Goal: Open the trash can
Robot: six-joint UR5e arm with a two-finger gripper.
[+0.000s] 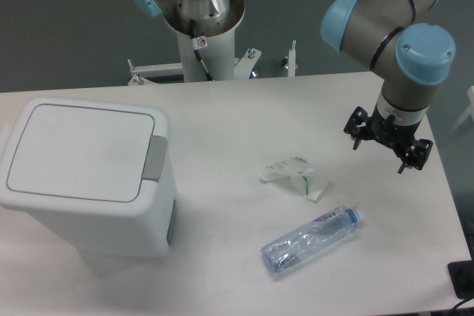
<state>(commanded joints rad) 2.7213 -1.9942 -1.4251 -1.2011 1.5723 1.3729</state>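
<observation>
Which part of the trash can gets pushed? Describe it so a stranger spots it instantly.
Find the big white trash can at the table's left end. On its flat lid's right edge sits a small grey push tab, the only grey patch on the white bin.

The bin point(85, 179) is standing at nine o'clock on the table point(244, 109), its lid point(78, 153) lying flat and shut, the grey tab point(155, 158) facing the centre. The gripper point(387, 146) is hanging at three o'clock, well apart from it, holding nothing. A wrapper point(292, 177) is lying near the centre, a bottle point(311, 238) at five o'clock.
</observation>
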